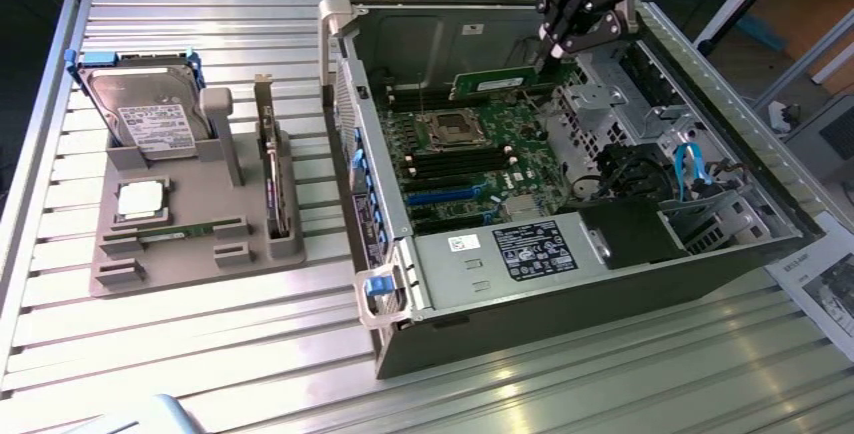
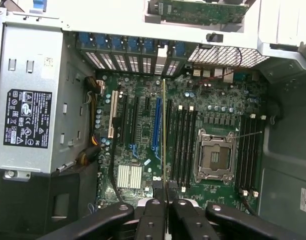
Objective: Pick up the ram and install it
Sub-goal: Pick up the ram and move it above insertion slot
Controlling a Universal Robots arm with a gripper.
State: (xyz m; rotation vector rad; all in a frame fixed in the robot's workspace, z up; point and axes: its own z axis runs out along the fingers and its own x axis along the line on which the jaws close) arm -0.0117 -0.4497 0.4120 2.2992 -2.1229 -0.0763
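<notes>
Ram (image 1: 497, 82) is pinched edge-on between the fingers of my gripper (image 1: 571, 49), which are pressed together on its end. It hangs above the open computer case (image 1: 400, 39), near the case's far wall, apart from the motherboard (image 1: 467, 169) below.

From my wrist, the ram (image 2: 164, 140) is a thin line running out from my gripper (image 2: 166, 202). It lies over the board roughly along the black memory slots (image 2: 183, 145) beside the empty processor socket (image 2: 214, 157). I cannot say for sure which slot it lines up with.

At the exterior view's left, well apart from the case, a grey holder (image 1: 187, 249) stands on the slatted table (image 1: 200, 354). It carries a hard drive (image 1: 150, 114) and a square silver chip (image 1: 142, 199).
</notes>
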